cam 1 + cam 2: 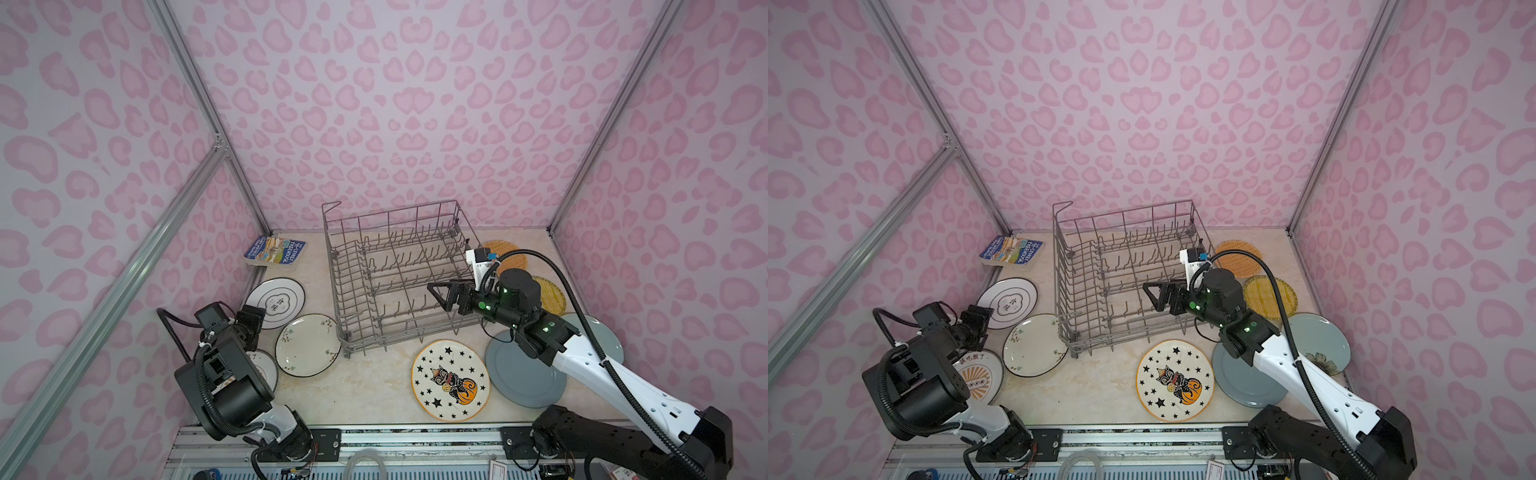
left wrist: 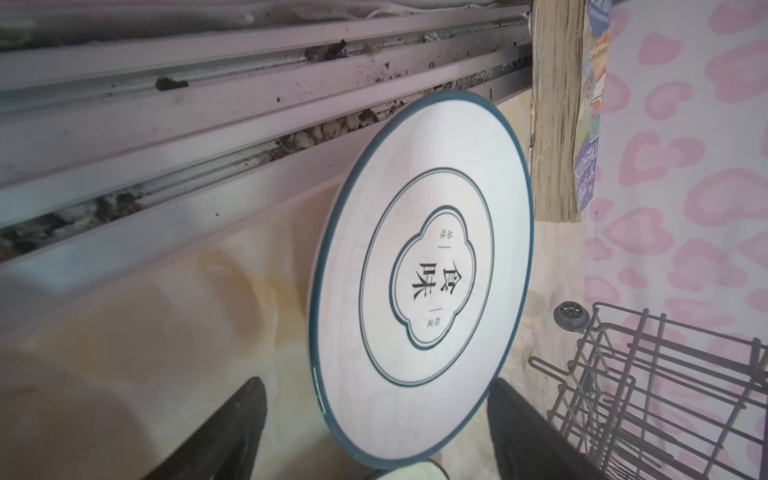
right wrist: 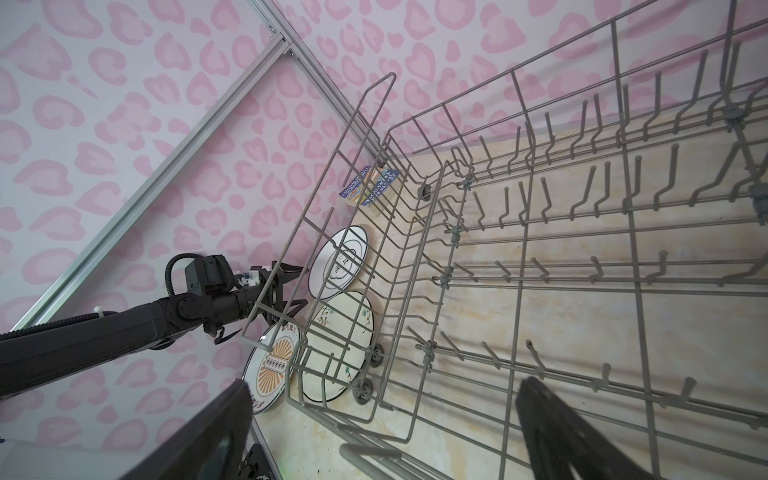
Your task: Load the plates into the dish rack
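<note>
Main risk: losing the black-rimmed plate (image 1: 274, 302) at pickup. Lying flat on the surface (image 1: 365, 395) by the left edge, so little rim to get under. Liable to skid toward the edge rail (image 2: 208, 124) or the book (image 1: 275, 251) in the far-left corner if pinched shallow. Wide spread on the left end effector (image 2: 378, 382), straddling the plate's near rim in the wrist view, gripping nothing yet, no contact visible. Close by: the flower-sprigged plate (image 1: 307, 345) just beside, and the sunburst plate (image 1: 980, 378) partly under the left arm (image 1: 224, 374). Both easy to clip on the lift. Later, possible snagging on the rack's left wall when tipping a plate upright.

Wide too, and empty: the right end effector (image 1: 435, 291), hovering over the near-right part of the dish rack (image 1: 347, 299). Some risk of crowding the drop zone.

Dish rack at the far middle of the surface, holding nothing. Other plates flat on the surface:
- cat-and-pumpkin plate (image 1: 451, 380) near the front edge
- grey-blue plate (image 1: 515, 378) and pale blue-green plate (image 1: 1320, 336) toward the near-right
- orange woven plate (image 1: 1241, 266) and yellow woven plate (image 1: 1260, 297) on the right, beside the rack
</note>
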